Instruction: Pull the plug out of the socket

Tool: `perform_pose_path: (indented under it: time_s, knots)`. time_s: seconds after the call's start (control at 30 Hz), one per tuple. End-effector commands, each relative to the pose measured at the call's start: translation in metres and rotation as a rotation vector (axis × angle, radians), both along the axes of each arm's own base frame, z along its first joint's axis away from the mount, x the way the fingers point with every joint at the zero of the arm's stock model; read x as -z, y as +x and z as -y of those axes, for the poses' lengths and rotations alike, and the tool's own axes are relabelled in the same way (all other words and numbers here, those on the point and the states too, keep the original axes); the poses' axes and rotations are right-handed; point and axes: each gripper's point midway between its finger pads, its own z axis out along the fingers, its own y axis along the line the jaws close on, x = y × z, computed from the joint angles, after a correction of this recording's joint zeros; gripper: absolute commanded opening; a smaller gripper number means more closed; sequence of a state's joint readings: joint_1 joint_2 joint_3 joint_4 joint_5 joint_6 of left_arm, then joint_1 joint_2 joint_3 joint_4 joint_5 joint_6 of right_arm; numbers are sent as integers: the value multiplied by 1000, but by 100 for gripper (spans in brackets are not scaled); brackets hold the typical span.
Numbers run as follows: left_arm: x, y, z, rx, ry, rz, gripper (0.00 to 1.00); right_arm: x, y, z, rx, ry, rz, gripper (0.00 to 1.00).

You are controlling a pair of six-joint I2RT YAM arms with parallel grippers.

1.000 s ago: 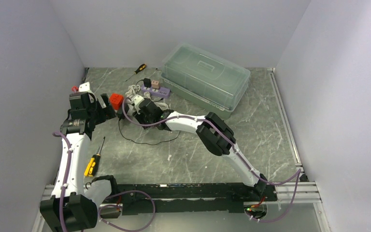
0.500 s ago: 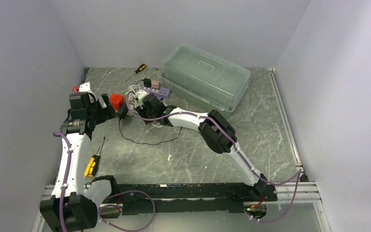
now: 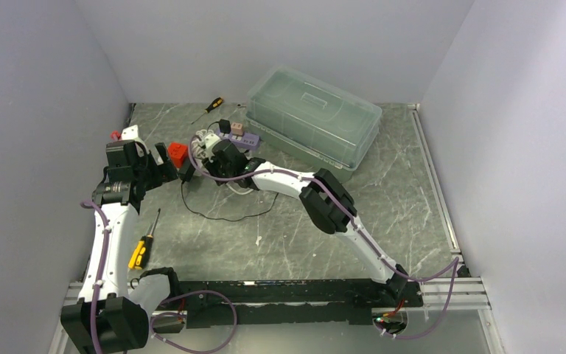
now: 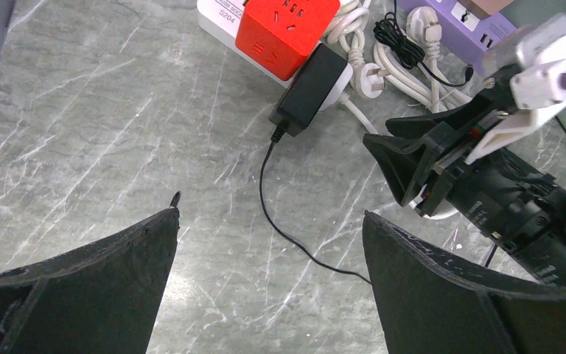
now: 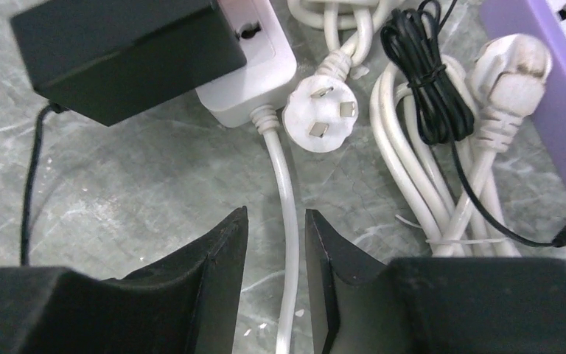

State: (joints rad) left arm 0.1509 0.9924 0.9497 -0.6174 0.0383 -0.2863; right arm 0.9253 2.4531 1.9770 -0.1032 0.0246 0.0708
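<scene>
**Kid:** Where is your right claw [image 5: 274,221]?

**Me:** Low over the table, just on the near side of the white socket strip [image 5: 254,74]. Its two fingers stand a little apart, with only a thin gap. They hold nothing. The strip's own white cord [image 5: 287,184] lies on the table under that gap and is not pinched.

**Kid:** And your left claw [image 4: 269,214]?

**Me:** That one is spread wide and holds nothing too. It hangs above the table, left of the strip. I think it waits there so the right claw has room.

**Kid:** Which thing must come out?

**Me:** The black plug [image 5: 125,51]. It is a fat black block, pushed into the strip at the end where the cord comes out. Its thin black wire [image 5: 29,184] runs off along the table toward me. No claw touches the plug yet.

**Kid:** Can your right claw grab it like that?

**Me:** I guess not. The gap looks too thin for such a fat block, so the fingers would have to spread first.

**Kid:** What lies past it?

**Me:** A red cube [image 4: 287,29] sits on the strip, right next to the black plug. A loose white plug [image 5: 320,118] lies beside the strip, pins up, in no socket. Further right of the strip is a purple socket strip [image 5: 560,81].
</scene>
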Motion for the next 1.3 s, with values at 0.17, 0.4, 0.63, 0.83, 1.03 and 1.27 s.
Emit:
perform_pose_path:
  time_s: [0.17,0.4,0.63,0.83,1.03,1.27]
  knots:
    - [-17,9,7,24,-22,53,99,8,12,-4,9,-22,24,37]
    - [-16,9,6,18,-21,47,99,14,8,-1,5,-37,12,14]
    - [-14,8,5,12,-17,39,99,16,-20,16,-30,-69,7,0]
    - [-14,9,10,26,-24,39,99,5,-72,48,-60,-64,-47,0]
    - [-8,10,34,113,-17,20,99,16,-128,109,12,-110,-154,0]
    - [8,8,95,326,-58,-37,99,21,-183,193,179,-106,-246,0]
